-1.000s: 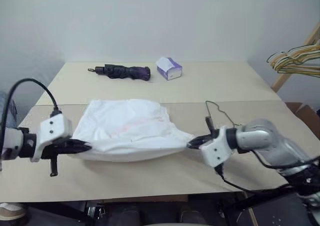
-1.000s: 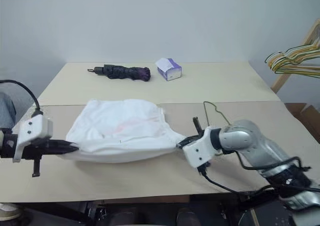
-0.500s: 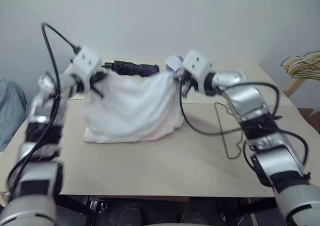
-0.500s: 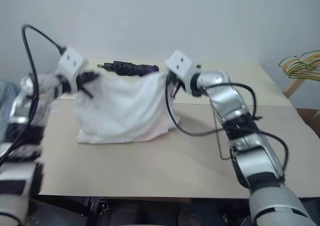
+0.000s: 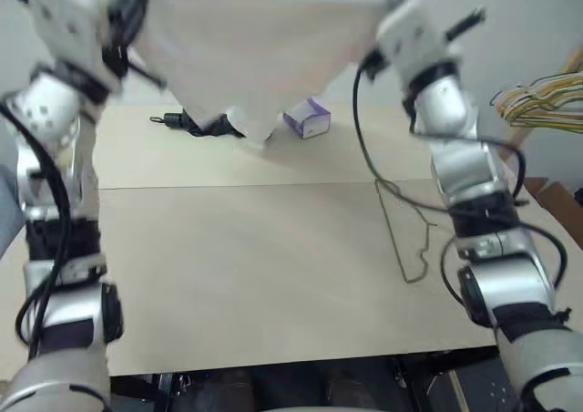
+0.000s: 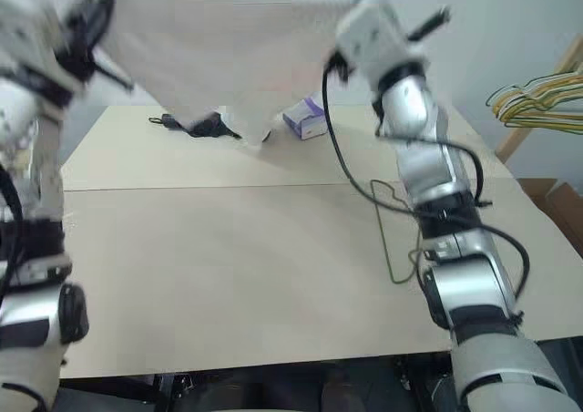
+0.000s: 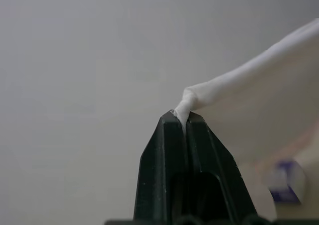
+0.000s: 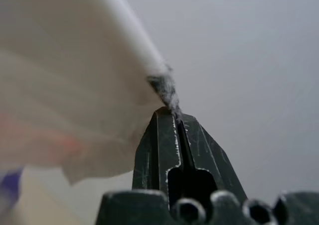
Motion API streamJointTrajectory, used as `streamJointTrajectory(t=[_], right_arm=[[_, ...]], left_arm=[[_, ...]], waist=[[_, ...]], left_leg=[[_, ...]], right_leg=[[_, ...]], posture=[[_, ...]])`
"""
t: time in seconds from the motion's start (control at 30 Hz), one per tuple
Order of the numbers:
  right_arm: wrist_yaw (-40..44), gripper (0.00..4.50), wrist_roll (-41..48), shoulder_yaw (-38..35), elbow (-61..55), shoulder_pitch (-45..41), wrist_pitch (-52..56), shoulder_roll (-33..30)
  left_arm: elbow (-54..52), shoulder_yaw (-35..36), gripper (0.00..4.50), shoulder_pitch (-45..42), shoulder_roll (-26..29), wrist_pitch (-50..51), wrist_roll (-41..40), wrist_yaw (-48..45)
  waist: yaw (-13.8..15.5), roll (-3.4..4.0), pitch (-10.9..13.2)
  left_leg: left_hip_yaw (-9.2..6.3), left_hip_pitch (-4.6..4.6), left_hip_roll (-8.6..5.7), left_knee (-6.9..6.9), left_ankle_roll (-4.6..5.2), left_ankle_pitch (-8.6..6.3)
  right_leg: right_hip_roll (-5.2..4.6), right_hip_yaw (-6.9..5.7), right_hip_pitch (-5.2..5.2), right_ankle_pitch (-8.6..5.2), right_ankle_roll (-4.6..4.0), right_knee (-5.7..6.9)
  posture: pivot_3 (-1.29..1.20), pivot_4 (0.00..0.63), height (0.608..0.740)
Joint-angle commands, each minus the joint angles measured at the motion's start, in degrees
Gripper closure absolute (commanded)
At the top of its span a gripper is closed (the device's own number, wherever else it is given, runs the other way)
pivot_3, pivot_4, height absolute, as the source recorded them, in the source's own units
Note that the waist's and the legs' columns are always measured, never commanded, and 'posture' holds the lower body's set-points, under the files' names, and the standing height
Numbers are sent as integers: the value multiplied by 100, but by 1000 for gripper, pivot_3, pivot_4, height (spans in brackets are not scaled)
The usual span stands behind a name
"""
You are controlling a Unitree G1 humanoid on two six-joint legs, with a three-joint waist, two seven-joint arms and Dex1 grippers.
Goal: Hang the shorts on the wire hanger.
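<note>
While both of your arms are raised high over the table (image 5: 228, 275), the shorts (image 5: 246, 47) hang stretched between them, clear of the tabletop. You can see the white cloth spread wide along its upper edge and tapering to a loose point that dangles in front of the far side of the table, partly covering the dark folded umbrella (image 5: 196, 123) lying there. Just beside that hanging point sits the small purple and white tissue box (image 5: 307, 120), also near the far edge.

Your left gripper (image 7: 182, 116) is pinched tight on one corner of the shorts; in the left wrist view a bunched fold of white fabric comes straight out from between the two black fingers. Your right gripper (image 8: 172, 113) is likewise clamped on the opposite corner, with a frayed, darker bit of the edge squeezed between its tips and a faint pink print visible on the cloth next to it.

On the table near your right arm lies the wire hanger (image 5: 407, 234), flat and untouched, well apart from the shorts above. Off past the table's right edge, you will find a bunch of coloured hangers (image 5: 537, 107) on a wooden stand.
</note>
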Motion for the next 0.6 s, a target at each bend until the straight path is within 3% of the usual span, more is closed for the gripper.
streamJointTrajectory(t=[0.03, 0.1, 0.2, 0.33, 0.47, 0.6], right_arm=[[950, 4486, -555, 591, -430, 787, -452, -470], [1389, 4486, -950, 1015, -570, 1329, -835, -801], [1801, 4486, -995, 1165, -845, 1920, -1089, -962], [2564, 4486, -727, 1026, -1536, 2477, -1105, -1196], [3298, 4486, -548, 881, -2139, 2743, -1156, -1555], [4104, 4486, -82, 664, -2874, 2999, -880, -1871]], left_arm=[[-373, -228, 4500, 1042, 494, -171, 210, -850], [-417, -541, 4500, 1781, 844, -691, 574, -1345], [-904, -635, 4500, 2609, 1070, -367, 358, -1852], [-1838, -618, 4500, 3838, 1874, 44, 317, -2768], [-2541, -308, 4500, 4734, 2600, 567, 264, -3333], [-2939, 257, 4500, 5417, 2825, 759, 404, -3547]], waist=[[-19, 2, 7], [-24, 5, 12], [-18, 4, 14], [-46, 2, 16], [-15, 3, 17], [34, 1, 18]], left_leg=[[1, 19, 2, 2, 3, 3], [4, 71, 5, 2, 6, 6], [10, 86, 17, 2, 10, 11], [6, 79, 48, 3, 11, 9], [15, 87, 54, 2, 13, 7], [31, 123, 61, 2, 13, 7]], right_leg=[[2, 0, 23, 0, 0, 2], [3, -1, 69, 1, -3, 3], [6, -1, 79, 1, -8, 5], [15, 5, 68, 3, -13, 2], [19, 5, 72, 1, -16, 3], [18, -3, 110, -8, -21, -8]], posture=[[73, 0, 740], [63, 0, 740], [56, 0, 740], [47, 0, 740], [40, 0, 740], [44, 0, 740]])
